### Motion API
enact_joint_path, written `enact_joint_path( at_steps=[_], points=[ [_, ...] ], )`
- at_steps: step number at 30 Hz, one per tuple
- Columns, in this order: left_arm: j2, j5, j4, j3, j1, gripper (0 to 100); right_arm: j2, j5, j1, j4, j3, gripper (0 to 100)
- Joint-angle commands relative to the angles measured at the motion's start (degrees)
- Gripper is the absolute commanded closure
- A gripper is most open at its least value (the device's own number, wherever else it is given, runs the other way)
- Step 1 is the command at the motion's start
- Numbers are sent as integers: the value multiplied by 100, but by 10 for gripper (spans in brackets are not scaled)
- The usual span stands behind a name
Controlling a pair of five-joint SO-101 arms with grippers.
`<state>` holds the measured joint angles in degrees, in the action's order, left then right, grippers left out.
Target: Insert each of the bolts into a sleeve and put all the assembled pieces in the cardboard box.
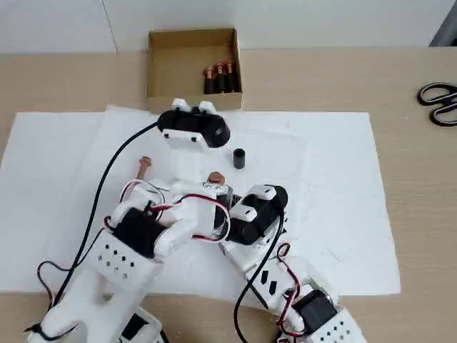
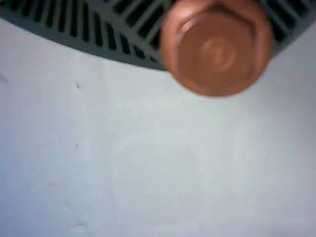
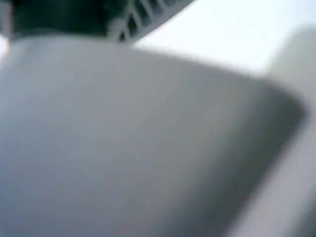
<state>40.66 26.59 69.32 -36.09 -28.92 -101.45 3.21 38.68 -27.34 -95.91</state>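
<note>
Your left pincer (image 1: 211,189) and right pincer (image 1: 228,199) sit close together at the middle of the white sheet (image 1: 343,214). From above you cannot tell whether either is wide, narrow or holding something. A bolt (image 1: 216,179) stands between them with its copper head up, so its long axis runs straight down. A spare sleeve (image 1: 238,158) stands just beyond it to the right, nearer your right arm. A second bolt (image 1: 144,166) lies to the left, its length running near to far, nearer your left arm. The cardboard box (image 1: 171,64) sits at the far side with three finished pieces (image 1: 220,77) in its right corner.

In the left wrist view, the bolt (image 2: 217,47) faces you head-on beside a dark ribbed part (image 2: 74,24).

The right wrist view gives a blurred pale surface and tells you nothing about the grip.
</note>
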Motion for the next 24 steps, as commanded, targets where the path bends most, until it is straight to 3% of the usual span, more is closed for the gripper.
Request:
enact_joint_path(
  at_steps=[1, 12, 18, 24],
  points=[
    [273, -26, 62, -163, 26, 995, -84, 9, -22, 215, -18, 995],
    [1433, 237, -475, -1051, 53, 989, -84, 9, -22, 215, -18, 995],
    [1415, 255, -237, -1059, 26, 776, -84, 9, -22, 189, -18, 995],
    [1433, 255, -220, -1024, 62, 756, -84, 9, -22, 180, -18, 995]
  ],
)
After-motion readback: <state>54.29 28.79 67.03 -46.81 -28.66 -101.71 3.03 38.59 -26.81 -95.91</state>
